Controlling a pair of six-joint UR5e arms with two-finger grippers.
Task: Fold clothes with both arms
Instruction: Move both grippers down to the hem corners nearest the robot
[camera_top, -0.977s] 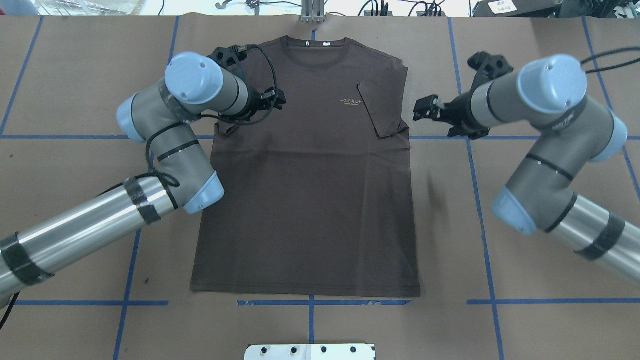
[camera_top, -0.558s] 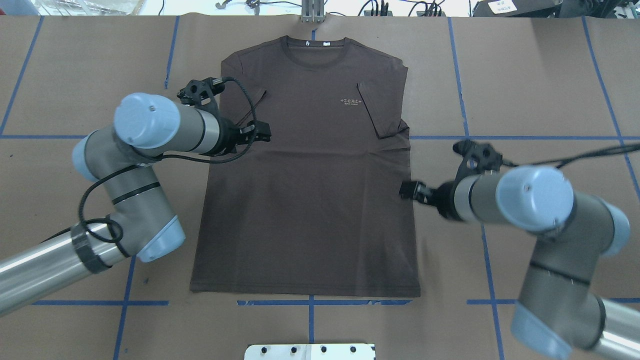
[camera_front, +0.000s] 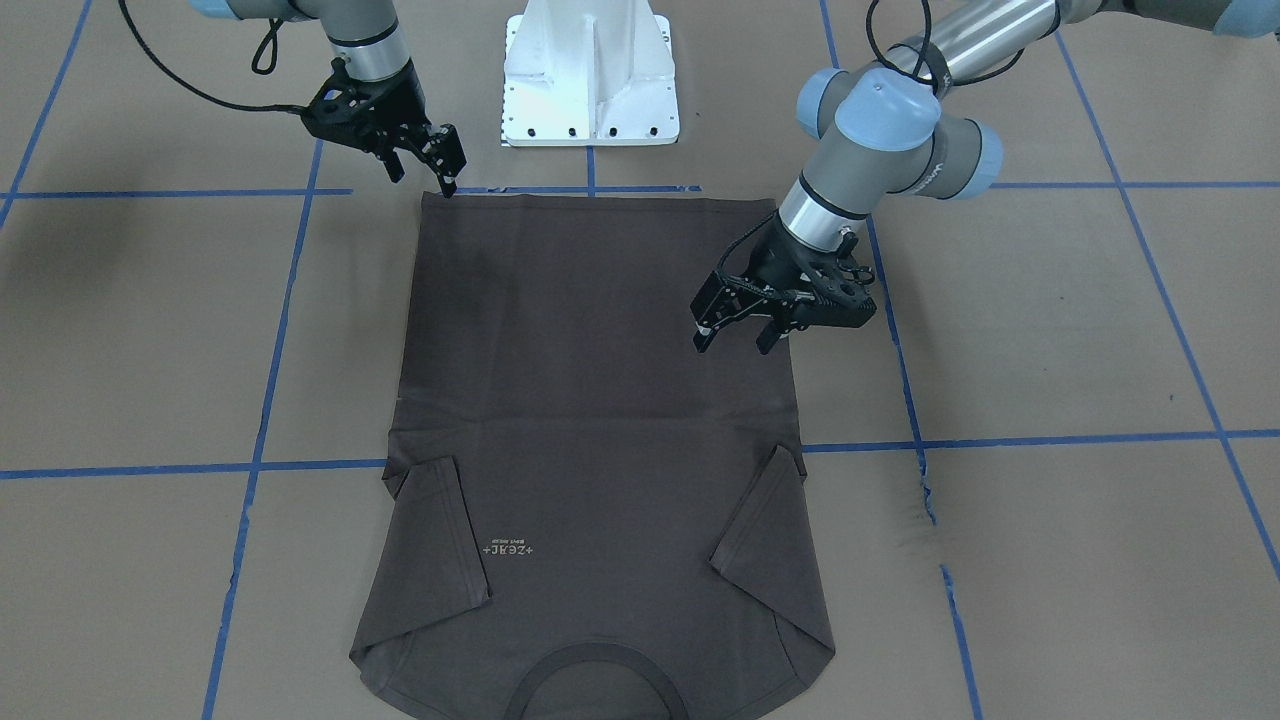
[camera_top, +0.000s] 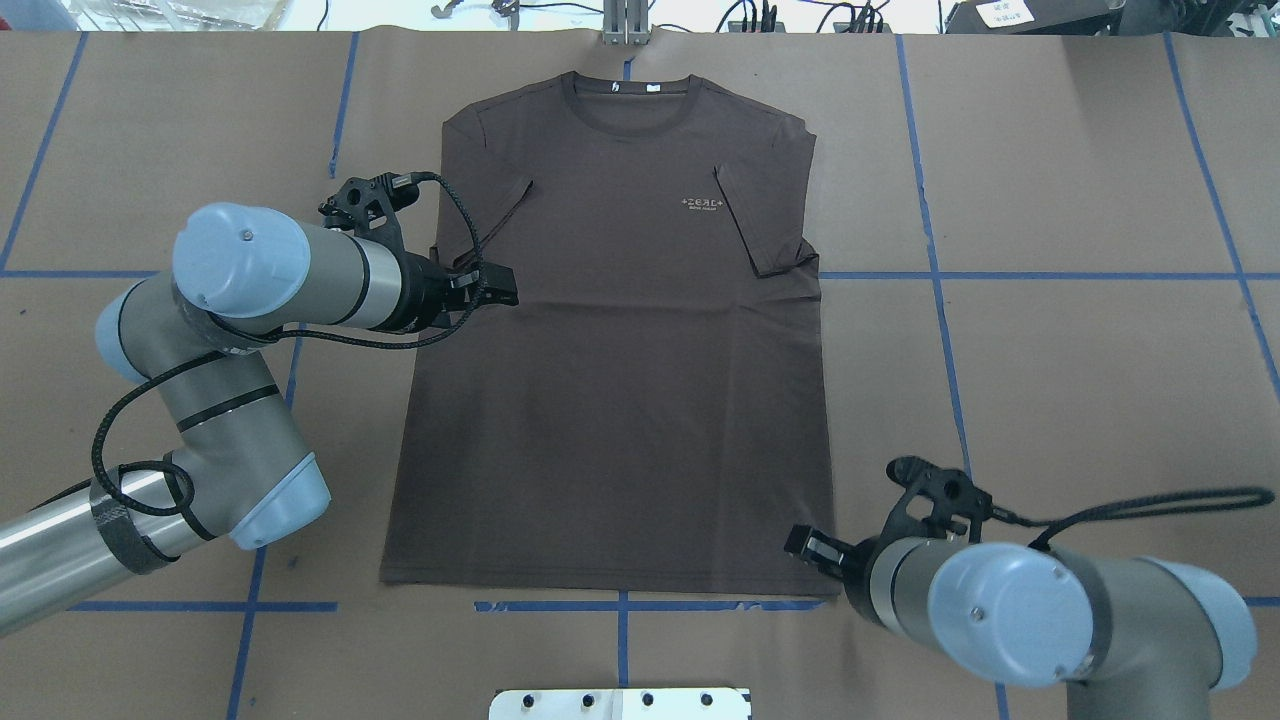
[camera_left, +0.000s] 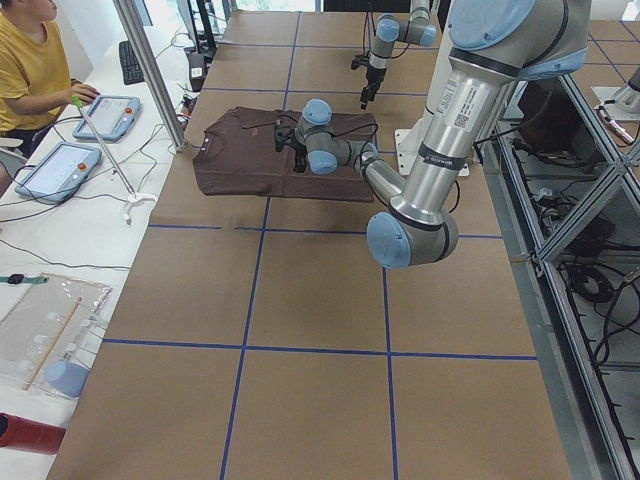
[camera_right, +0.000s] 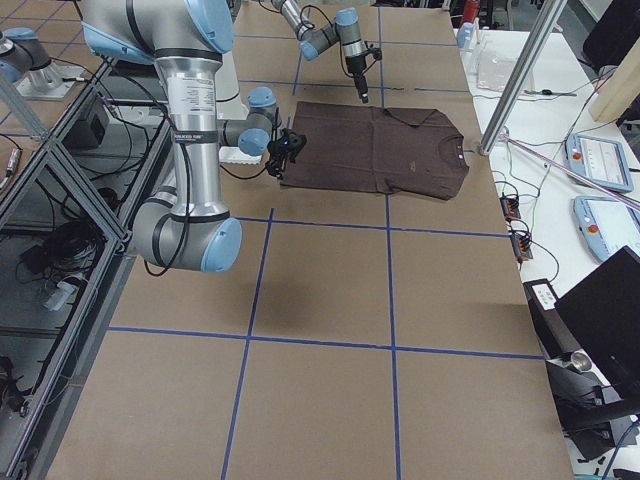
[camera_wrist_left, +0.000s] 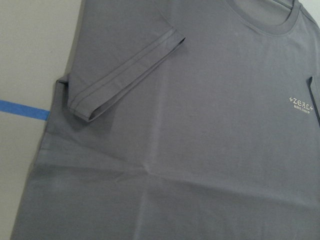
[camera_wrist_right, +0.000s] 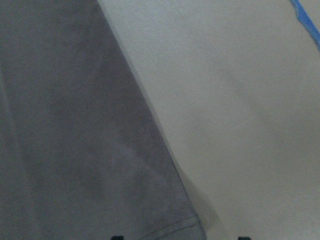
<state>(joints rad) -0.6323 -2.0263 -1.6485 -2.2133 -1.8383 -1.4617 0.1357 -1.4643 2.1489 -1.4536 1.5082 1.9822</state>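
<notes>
Nearest the robot: the right gripper (camera_front: 422, 175) sits at the hem (camera_top: 610, 585) corner of the shirt (camera_top: 620, 380) on its own side, jaws wide apart, nothing held. Wrist view shows that corner lying btwn the tips; can't tell if they touch cloth. Further out, the left gripper (camera_front: 731, 343) hangs over the opposite side edge approx mid-body, jaws also apart, empty. Shirt lies flat, front up, on the brown table (camera_top: 1050, 380), sleeves (camera_top: 760, 225) turned in, collar (camera_top: 625, 100) and tags (camera_top: 635, 88) at the far end.

Handling, prob.: thin knit, light, limp, so it'll sag and drag w/ any one-point lift. Best hold: pinch both layers at the two hem corners, where the stitched edge is thicker and less likely to slip, and lift evenly.
</notes>
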